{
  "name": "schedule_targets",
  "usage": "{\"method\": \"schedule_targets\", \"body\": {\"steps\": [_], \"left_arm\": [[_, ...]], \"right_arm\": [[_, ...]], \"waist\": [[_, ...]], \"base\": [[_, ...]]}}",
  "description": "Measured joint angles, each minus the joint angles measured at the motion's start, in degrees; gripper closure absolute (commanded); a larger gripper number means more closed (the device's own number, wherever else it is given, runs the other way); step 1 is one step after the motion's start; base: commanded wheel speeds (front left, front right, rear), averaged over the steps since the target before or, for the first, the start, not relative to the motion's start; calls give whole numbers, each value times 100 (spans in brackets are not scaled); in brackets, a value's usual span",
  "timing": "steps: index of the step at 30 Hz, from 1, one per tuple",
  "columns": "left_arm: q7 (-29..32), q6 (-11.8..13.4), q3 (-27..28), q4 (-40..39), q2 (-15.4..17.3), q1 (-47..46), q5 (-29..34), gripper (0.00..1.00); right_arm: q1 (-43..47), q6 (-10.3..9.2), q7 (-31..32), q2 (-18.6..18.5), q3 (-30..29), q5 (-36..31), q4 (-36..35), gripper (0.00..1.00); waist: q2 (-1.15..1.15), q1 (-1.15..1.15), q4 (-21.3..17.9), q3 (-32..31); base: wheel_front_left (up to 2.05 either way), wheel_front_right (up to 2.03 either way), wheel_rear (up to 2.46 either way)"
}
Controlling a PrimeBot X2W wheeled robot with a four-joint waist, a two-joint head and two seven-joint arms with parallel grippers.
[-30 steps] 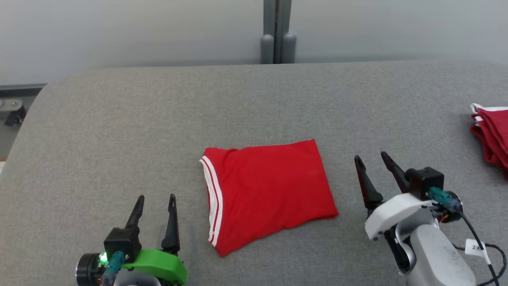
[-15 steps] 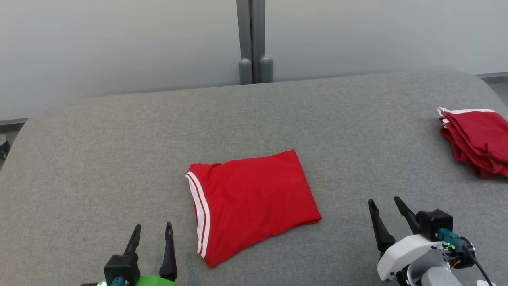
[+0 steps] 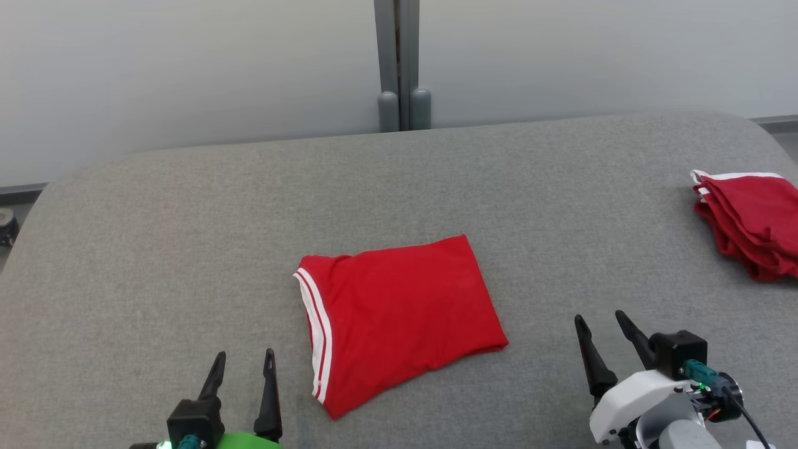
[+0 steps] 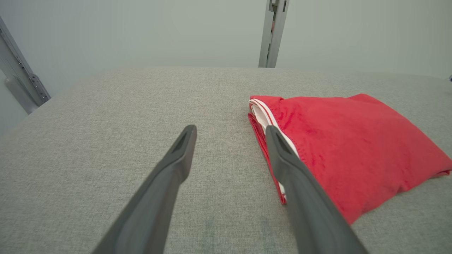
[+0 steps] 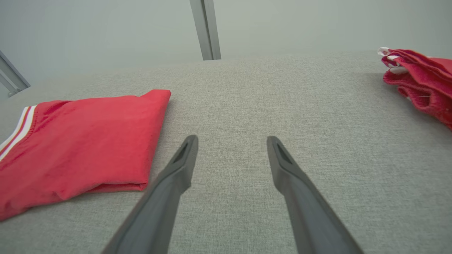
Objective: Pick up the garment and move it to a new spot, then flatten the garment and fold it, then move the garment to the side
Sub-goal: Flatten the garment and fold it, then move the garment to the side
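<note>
Grey cloth-covered table [image 3: 187,218] under a pale wall [image 3: 187,62]. Mid-table, folded red garment [image 3: 399,318], flat, shape unchanged over the last second. Spread wide and empty, left gripper [image 3: 244,353] and right gripper [image 3: 600,315], drawn back from its edges; whole view shifted too. Fold apparently finished; sideways move pending, likely toward red pile [image 3: 748,218] at far right.

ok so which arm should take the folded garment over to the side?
Right, probably. The right gripper stands open between the folded garment and the red pile at far right. The left gripper is open too, beside the striped hem, but on the far side from that pile.
</note>
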Motion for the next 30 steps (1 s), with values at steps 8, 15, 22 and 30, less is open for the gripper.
{"method": "schedule_targets", "body": {"steps": [8, 15, 22, 30], "left_arm": [[0, -69, -185, -19, 0, -136, -5, 0], [0, -109, -344, 11, -1, -392, -189, 0], [0, -102, -447, 20, 1, -515, -302, 0], [0, -82, -464, 10, 1, -604, -303, 0]], "right_arm": [[-569, 0, 0, 1, 450, 52, 48, 0], [-1705, 0, -1, 11, 914, 98, 668, 0], [-2156, 0, 0, 3, 877, -27, 2011, 0], [-2378, 0, -52, -1, 975, 46, 3030, 38]], "waist": [[0, 0, 216, 166], [0, 0, 609, 459], [0, 0, 1063, 683], [0, 0, 1339, 984]], "base": [[0, 0, 0], [0, 0, 0], [0, 0, 0], [0, 0, 0]]}}
